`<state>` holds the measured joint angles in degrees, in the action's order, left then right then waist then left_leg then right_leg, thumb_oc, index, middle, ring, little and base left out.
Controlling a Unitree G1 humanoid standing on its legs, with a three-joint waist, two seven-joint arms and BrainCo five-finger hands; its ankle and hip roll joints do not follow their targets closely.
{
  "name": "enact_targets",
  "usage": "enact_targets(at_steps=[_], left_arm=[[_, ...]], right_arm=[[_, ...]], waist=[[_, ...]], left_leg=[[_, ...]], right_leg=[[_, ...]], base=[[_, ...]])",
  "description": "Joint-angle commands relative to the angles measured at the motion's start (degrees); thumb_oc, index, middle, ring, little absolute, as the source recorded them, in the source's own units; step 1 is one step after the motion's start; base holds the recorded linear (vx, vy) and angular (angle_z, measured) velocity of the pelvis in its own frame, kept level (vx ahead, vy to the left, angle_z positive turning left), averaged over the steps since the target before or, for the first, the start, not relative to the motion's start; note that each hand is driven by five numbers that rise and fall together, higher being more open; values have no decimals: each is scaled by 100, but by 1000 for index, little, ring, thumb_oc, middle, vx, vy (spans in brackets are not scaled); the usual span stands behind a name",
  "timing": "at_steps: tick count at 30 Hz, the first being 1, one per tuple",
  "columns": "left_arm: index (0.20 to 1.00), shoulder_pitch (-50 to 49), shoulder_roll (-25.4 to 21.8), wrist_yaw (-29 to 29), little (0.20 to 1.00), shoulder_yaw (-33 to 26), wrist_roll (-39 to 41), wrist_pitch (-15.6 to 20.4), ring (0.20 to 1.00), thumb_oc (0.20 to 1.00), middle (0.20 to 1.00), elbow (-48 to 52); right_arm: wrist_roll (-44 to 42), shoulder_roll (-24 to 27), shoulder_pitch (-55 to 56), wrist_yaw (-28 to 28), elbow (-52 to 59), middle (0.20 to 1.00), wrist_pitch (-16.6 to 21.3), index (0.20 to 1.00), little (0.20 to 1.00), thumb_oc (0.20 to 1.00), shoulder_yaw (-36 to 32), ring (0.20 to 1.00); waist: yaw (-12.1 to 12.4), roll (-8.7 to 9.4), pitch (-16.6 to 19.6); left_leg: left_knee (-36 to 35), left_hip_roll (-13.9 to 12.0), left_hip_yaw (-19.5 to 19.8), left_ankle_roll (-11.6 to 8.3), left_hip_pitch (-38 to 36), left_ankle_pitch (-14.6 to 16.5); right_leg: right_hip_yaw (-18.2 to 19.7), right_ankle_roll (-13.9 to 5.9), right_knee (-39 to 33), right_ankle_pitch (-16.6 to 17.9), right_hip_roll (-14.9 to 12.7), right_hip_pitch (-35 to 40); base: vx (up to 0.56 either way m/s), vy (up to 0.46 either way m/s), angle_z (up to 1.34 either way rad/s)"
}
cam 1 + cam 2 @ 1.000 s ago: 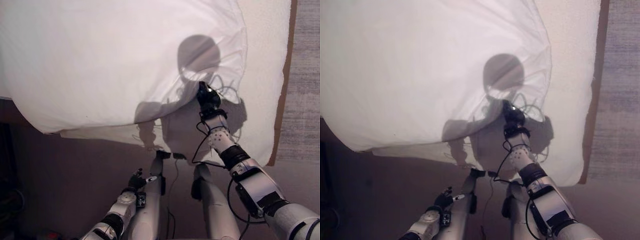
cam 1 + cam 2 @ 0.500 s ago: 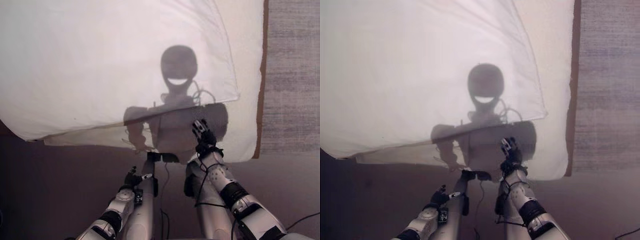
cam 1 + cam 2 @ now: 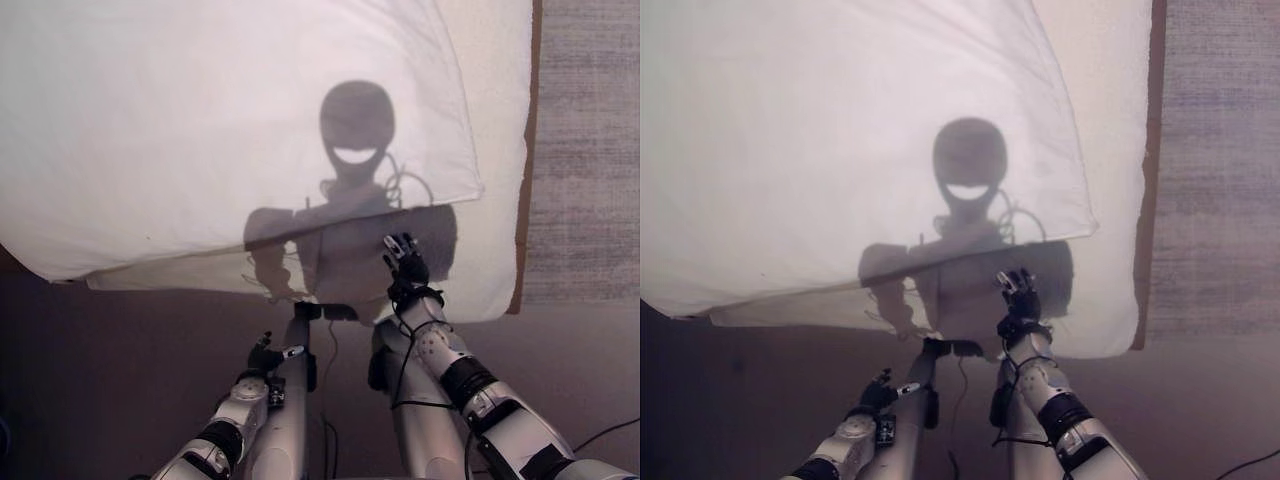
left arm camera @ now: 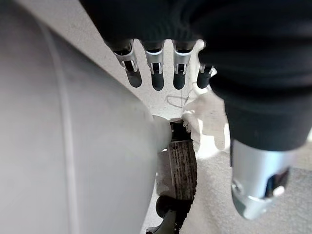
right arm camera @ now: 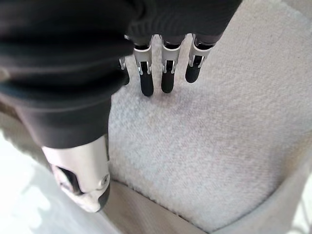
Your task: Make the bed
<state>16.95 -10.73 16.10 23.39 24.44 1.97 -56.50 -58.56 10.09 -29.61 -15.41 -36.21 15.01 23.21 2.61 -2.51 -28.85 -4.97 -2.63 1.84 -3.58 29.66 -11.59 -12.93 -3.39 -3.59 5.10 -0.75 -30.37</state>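
Cream mattress carries a smooth white duvet.

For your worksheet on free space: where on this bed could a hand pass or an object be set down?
A bare strip of mattress runs between the white duvet and the bed's right edge; the right robot hand hovers open over its near corner. The duvet covers most of the bed left of that strip, but not the near edge.

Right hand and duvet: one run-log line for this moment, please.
right hand: open, over bed edge | left hand: open, low | duvet: spread, unheld
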Motion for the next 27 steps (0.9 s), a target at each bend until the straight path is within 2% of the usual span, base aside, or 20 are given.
enact_targets(at_steps=[1,9,15,27], left_arm=[[1000,-110,-48,68,1000,-44,-9,14,1000,1000,1000,-17],[1000,-67,-51,70,1000,-5,-21,4,1000,1000,1000,-27],[1000,-96,-36,110,1000,-32,-127,-13,1000,1000,1000,7],[1000,-154,-42,167,1000,-99,-115,-55,1000,1000,1000,-24]], right_arm=[[312,-255,-702,285,874,1000,95,1000,1000,1000,173,1000],[243,-317,-945,337,1095,1000,169,1000,1000,1000,263,1000],[-195,-286,-542,794,2346,1000,466,1000,1000,1000,506,1000],[-174,-153,-408,670,2614,1000,501,1000,1000,1000,553,1000]], waist=[[225,177,-95],[293,179,-95],[235,297,-95],[201,389,-95]], left_leg=[[-3,535,-72,116,-88,301],[-3,539,-98,103,-83,320],[-3,502,-141,99,-117,350],[-3,459,-167,101,-322,391]], right_leg=[[211,-364,-1,497,-261,159],[130,-368,46,446,-278,172],[57,-376,111,409,-281,198],[55,-370,174,346,-280,348]], base=[[0,0,0],[0,0,0],[0,0,0],[0,1,0]])
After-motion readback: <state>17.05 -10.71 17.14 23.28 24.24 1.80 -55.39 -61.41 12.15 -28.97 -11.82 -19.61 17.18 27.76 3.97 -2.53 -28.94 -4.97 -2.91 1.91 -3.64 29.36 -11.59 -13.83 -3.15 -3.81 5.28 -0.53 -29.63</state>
